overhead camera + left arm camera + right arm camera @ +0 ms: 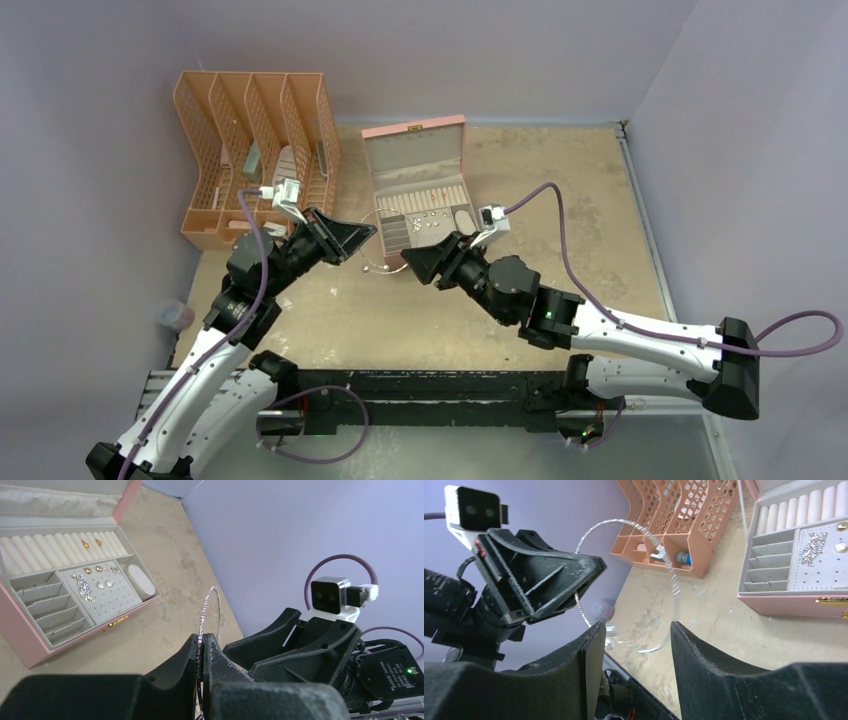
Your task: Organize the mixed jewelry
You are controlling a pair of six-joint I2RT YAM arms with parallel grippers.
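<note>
Currently the left gripper (201, 642) is clamped tight on the silver loop (205, 611), holding it upright in the air above the worktop (560, 200), just off the near edge of the open pink box (413, 150). The right gripper (634, 630) faces it with fingers spread wide, gripping nothing; the loop's lower arc hangs just ahead of the gap between them. Inside the box, gold rings (85, 544) sit in the rolls and earrings (100, 585) on the pad. An orange rack (255, 150) stands at the far left corner.
</note>
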